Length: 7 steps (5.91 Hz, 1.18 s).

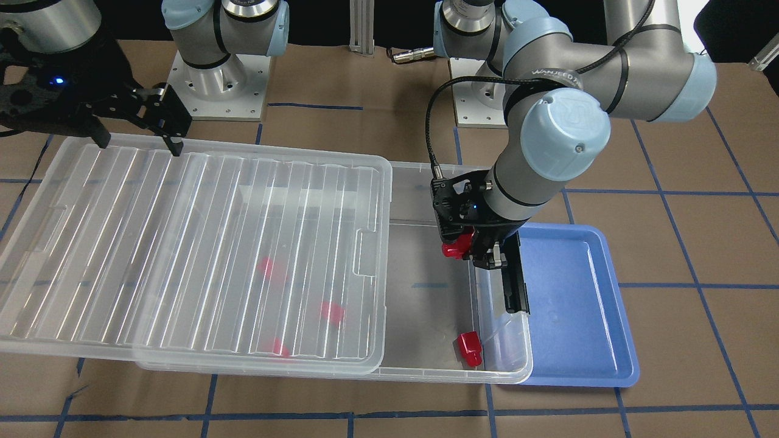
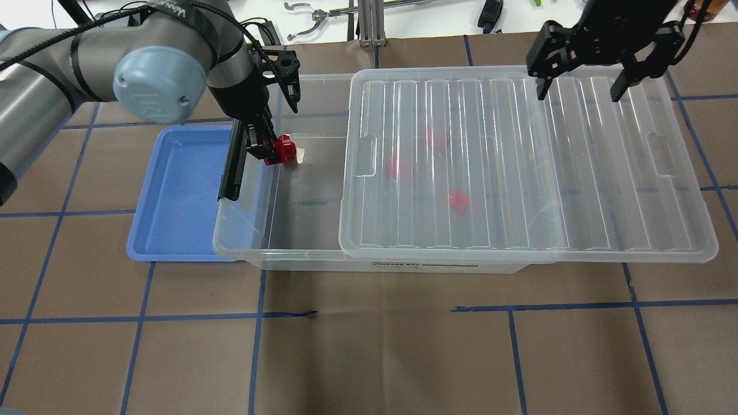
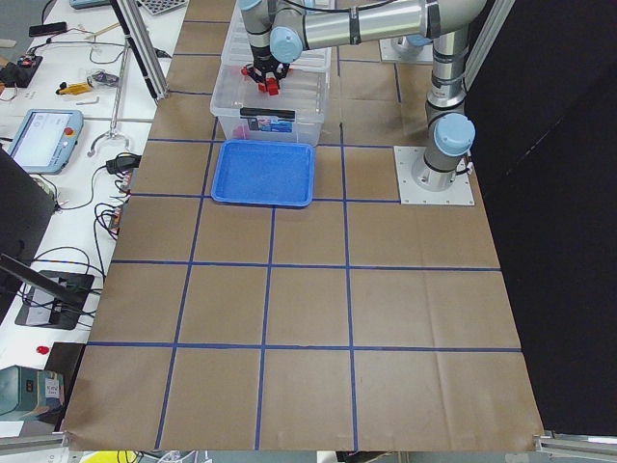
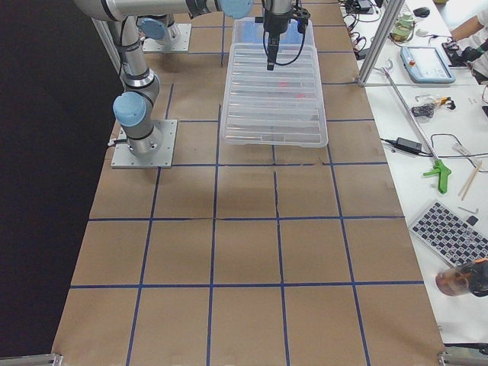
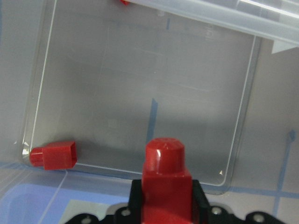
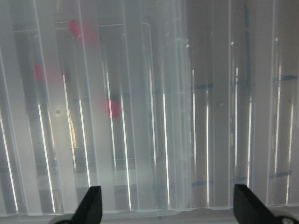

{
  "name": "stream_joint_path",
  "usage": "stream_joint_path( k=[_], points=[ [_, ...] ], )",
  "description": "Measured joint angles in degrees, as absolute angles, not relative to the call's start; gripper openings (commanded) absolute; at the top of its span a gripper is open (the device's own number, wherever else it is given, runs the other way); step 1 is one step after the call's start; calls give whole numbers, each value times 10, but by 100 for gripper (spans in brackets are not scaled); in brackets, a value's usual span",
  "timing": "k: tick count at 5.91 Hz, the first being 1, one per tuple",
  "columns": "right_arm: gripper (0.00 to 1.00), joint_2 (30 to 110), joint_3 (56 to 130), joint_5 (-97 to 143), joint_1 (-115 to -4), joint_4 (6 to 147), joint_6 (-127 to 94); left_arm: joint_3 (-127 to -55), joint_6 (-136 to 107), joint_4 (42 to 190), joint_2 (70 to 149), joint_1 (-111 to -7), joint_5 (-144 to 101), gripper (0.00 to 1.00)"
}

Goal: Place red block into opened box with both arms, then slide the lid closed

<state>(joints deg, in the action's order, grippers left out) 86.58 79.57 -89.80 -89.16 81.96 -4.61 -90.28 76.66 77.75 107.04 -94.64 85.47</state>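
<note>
My left gripper [image 2: 274, 152] is shut on a red block [image 2: 285, 148], held above the uncovered end of the clear box [image 2: 288, 253]. In the left wrist view that red block [image 5: 166, 172] stands stub-up between the jaws. Another red block [image 5: 55, 155] lies in the box's corner below. The ribbed clear lid [image 2: 519, 173] covers most of the box and overhangs its other end. Three more red blocks [image 2: 458, 200] show blurred beneath it. My right gripper [image 2: 579, 95] hangs open over the lid's far edge, fingers [image 6: 91, 207] spread wide and holding nothing.
A blue tray [image 2: 179, 196] lies partly under the box's uncovered end, beside the black latch bar [image 2: 230, 167]. Brown paper with blue tape lines covers the table [image 2: 369, 346]. Both arm bases [image 1: 219, 85] are bolted at the robot's side of the table.
</note>
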Motion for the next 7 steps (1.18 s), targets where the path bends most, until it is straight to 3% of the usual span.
stream_joint_path(
  k=[2,7],
  points=[
    [100,865,796,-884,-908,819,-56,-970,768,690,1080,-947,856,6],
    [100,864,800,-904,-908,822,-48,-1018,764,571,1148,-952,851,11]
  ],
)
